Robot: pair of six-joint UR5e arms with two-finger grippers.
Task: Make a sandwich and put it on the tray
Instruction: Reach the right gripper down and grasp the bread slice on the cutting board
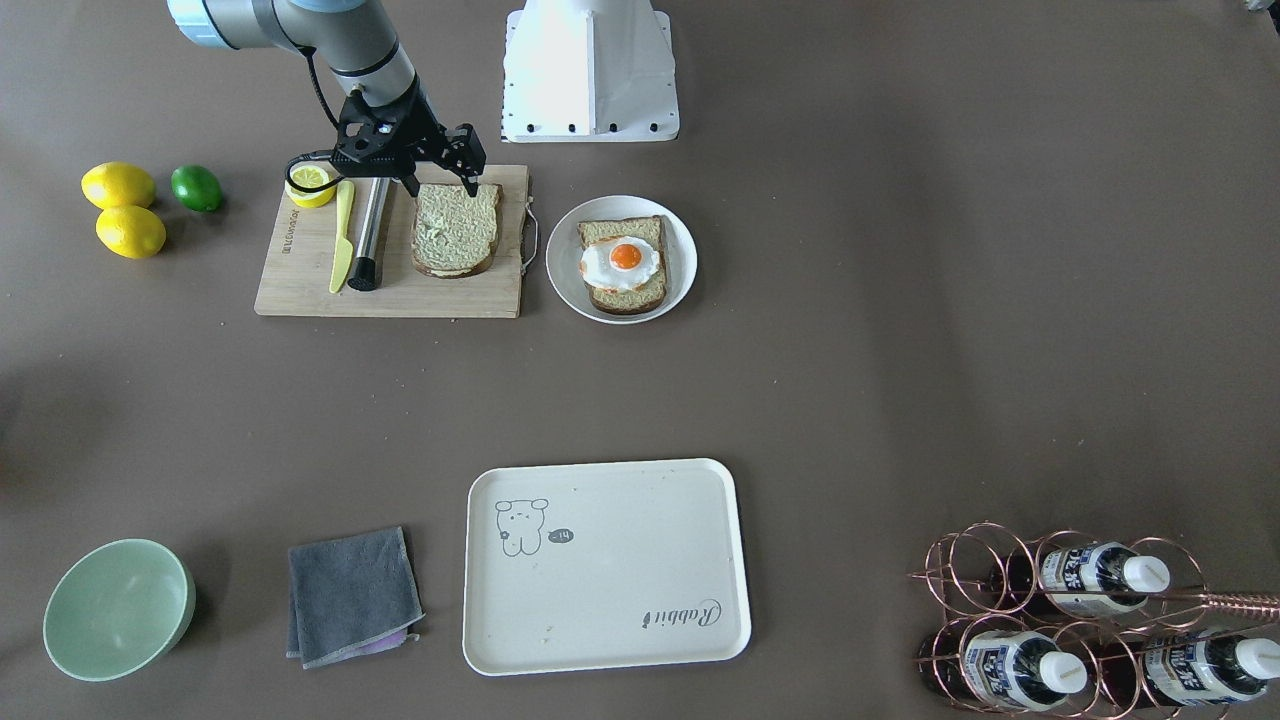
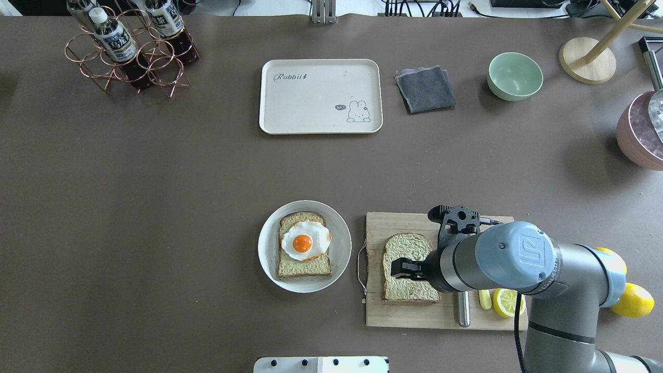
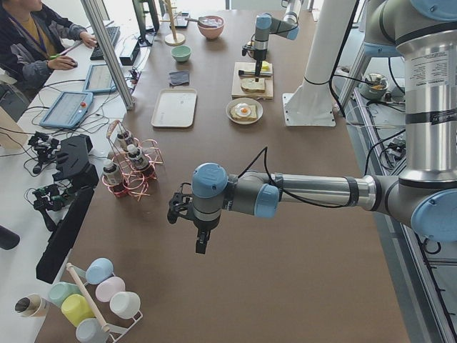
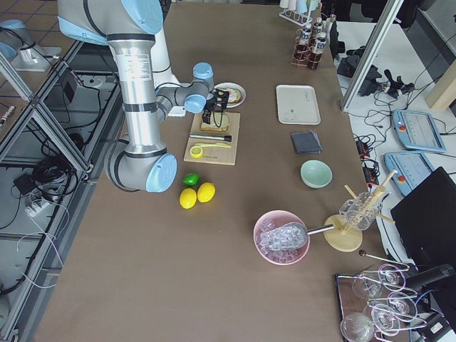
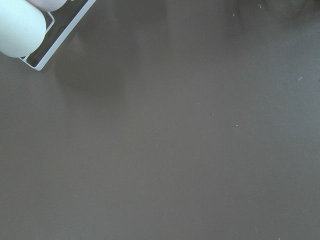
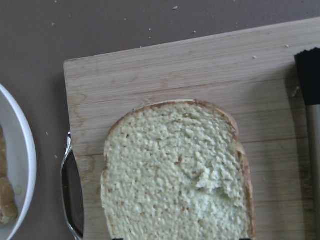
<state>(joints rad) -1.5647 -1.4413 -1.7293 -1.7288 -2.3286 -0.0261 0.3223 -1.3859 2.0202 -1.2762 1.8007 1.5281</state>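
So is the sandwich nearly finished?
About halfway. Done: the egg lies on one bread slice on the plate. In hand: the right gripper hangs open over the second slice on the cutting board, not lifted yet. Left: put that slice on top, then carry it all to the tray, which holds nothing.

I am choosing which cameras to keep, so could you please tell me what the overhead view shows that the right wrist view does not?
Only overhead: the tray, the egg and the right tool, plus the far half of the table. Only the wrist view: the fine, pitted texture of the bread slice. Both: that slice lying on the cutting board, with the plate beside the board.
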